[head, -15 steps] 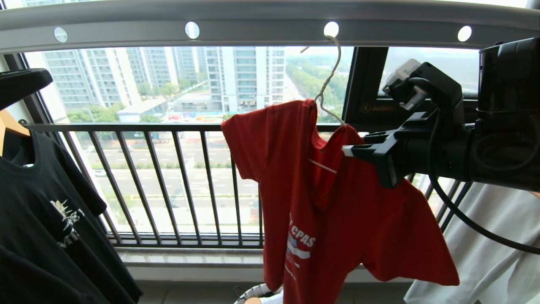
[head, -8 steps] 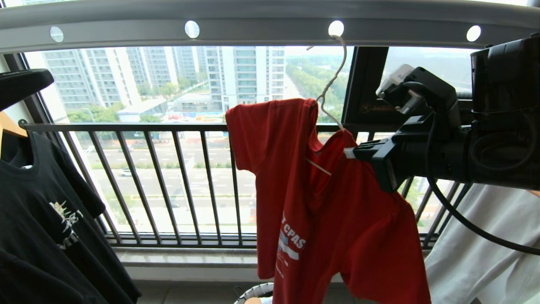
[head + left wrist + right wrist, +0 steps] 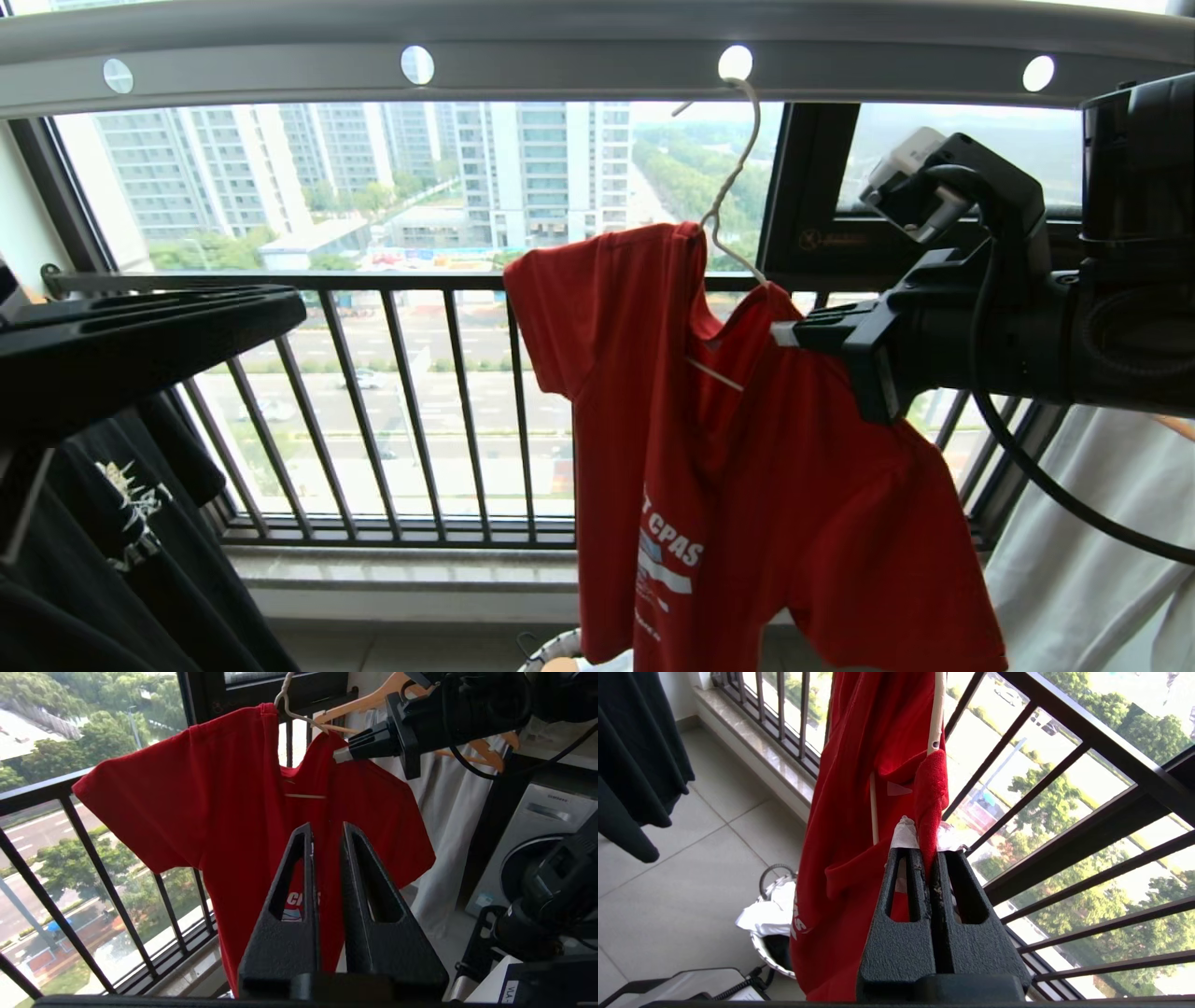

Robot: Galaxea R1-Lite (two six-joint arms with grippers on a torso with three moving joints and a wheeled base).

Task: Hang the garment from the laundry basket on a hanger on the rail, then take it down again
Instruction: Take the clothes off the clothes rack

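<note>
The red T-shirt [image 3: 747, 485] hangs on the thin cream-white wire hanger [image 3: 724, 201], whose long hook goes up into one of the round holes in the grey metal rail [image 3: 579, 56] overhead. The shirt sits a bit lopsided: one shoulder is up near the hanger's neck, the other droops lower on the robot's right side.

The right hand [image 3: 780, 333] comes in level from the right and is clenched on the shirt's fabric right at that lower shoulder. In the right wrist view a fold of red cloth is pinched between its fingers [image 3: 920, 877], with the hanger's wire just past it.

The left hand [image 3: 327, 830] is off to the left, apart from the shirt and pointing toward it, holding nothing. Its fingers [image 3: 299, 858] are nearly together with just a narrow slit between them, so basically released but barely parted.

Down on the floor below the shirt sits the laundry basket [image 3: 768, 952] with some white cloth in it. A black T-shirt with white print [image 3: 131, 523] hangs on the far left, and a white garment [image 3: 1083, 560] hangs on the far right. The black balcony railing [image 3: 392, 411] runs behind everything.
</note>
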